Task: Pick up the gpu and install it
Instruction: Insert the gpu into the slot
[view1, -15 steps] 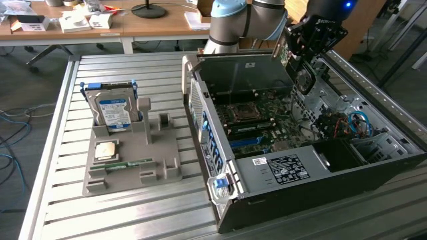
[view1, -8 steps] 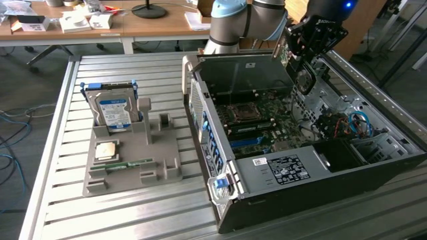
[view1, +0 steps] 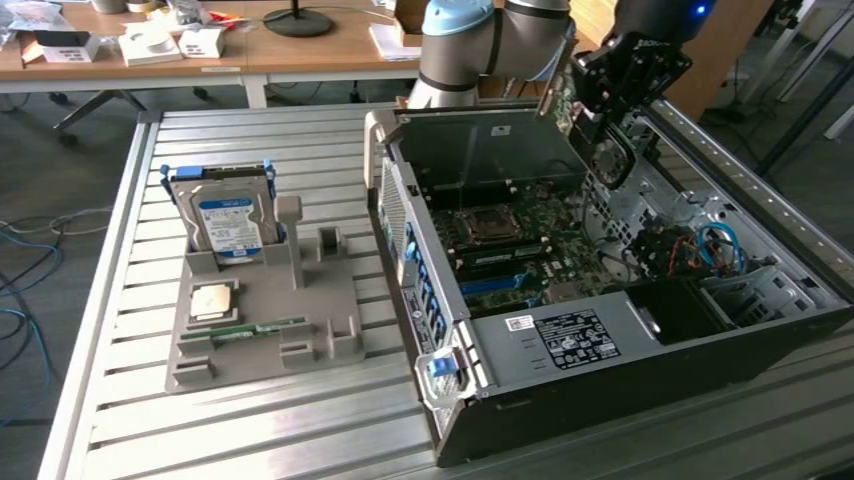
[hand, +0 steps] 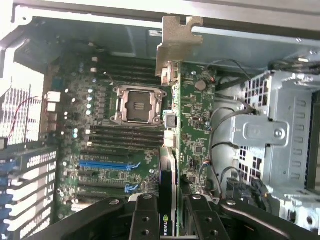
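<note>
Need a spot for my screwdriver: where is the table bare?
Bare table between tray and front edge, and along the exterior view's left of the tray. Crowded: the case, with the gripper holding the gpu over it.

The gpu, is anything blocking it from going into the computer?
Nothing I can see. The gripper holds the gpu over the open case, and the motherboard with its blue slot lies uncovered inside.

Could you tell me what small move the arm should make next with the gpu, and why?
Probably turn the wrist so the gpu lines up with the blue slot: the gripper holds the card above the motherboard, but in the wrist view its length runs crosswise to that slot.
</note>
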